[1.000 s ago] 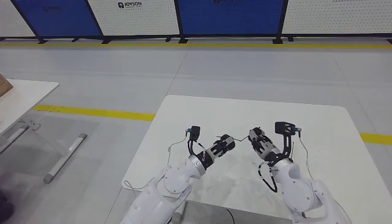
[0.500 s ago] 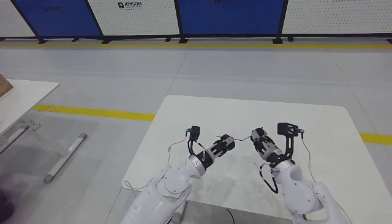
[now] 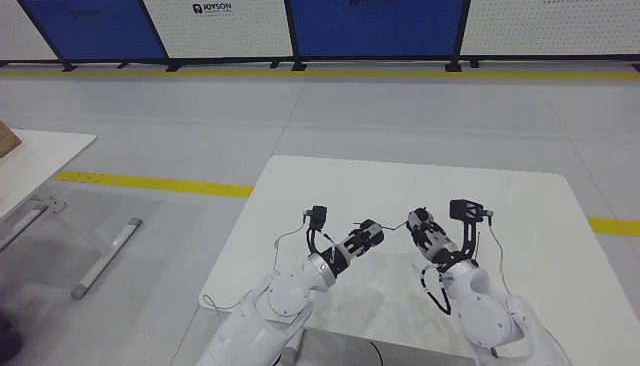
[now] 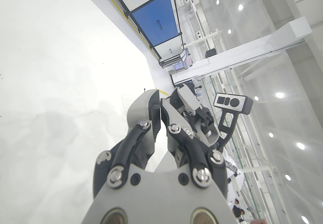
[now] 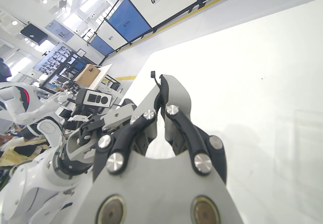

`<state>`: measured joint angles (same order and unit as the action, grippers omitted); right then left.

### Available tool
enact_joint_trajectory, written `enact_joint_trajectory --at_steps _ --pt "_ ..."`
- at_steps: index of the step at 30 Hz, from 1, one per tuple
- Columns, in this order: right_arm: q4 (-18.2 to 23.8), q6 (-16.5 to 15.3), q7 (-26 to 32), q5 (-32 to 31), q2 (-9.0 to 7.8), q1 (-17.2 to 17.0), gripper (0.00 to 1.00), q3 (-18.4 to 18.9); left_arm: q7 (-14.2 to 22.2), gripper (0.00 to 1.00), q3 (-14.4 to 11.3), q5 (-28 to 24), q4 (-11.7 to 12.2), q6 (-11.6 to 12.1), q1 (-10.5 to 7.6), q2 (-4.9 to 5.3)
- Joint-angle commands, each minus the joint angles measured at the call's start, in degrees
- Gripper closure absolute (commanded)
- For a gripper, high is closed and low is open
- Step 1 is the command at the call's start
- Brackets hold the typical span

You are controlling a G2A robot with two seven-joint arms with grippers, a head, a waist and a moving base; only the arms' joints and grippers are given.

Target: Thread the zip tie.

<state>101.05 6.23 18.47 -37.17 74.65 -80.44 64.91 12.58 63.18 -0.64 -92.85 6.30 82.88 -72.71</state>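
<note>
Over the last second the right gripper (image 3: 418, 222) drifted a touch toward 3 o'clock and then came back, while the left gripper (image 3: 370, 231) held its place, so the two now sit just as far apart as they did a second ago. That reads as a small adjustment of aim, not progress. The zip tie (image 3: 395, 228) is still a bent dark strand strung between the two grippers and no loop has formed, so I judge the threading not yet done. In the top view both grippers hang over the middle of the table (image 3: 400, 181), with the left one at 9 o'clock of the right one and the tie bridging the short gap between them. The right gripper's jaws are pressed together on the strap, and the tie's small square head (image 5: 153, 74) pokes out just past the fingertips. The left gripper's jaws are likewise closed to a sliver and appear to pinch the tie's other end, though the strap itself is too thin to make out there. By count there is one zip tie, two grippers and one work table, with a second table (image 3: 40, 156) well off at 9 o'clock.
</note>
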Motion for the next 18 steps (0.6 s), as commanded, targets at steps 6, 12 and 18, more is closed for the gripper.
enact_joint_trajectory --at_steps 6,12,18 --pt "0.4 -0.3 -0.1 0.1 -0.06 -0.5 1.0 0.7 0.0 1.0 0.0 0.0 0.0 0.0 0.0 0.0" --pt "0.1 -0.4 0.4 0.1 -0.03 -0.4 1.0 0.7 0.0 1.0 0.0 0.0 0.0 0.0 0.0 0.0" --pt "-0.4 -0.3 0.5 0.3 0.12 0.1 1.0 0.2 0.0 1.0 0.0 0.0 0.0 0.0 0.0 0.0"
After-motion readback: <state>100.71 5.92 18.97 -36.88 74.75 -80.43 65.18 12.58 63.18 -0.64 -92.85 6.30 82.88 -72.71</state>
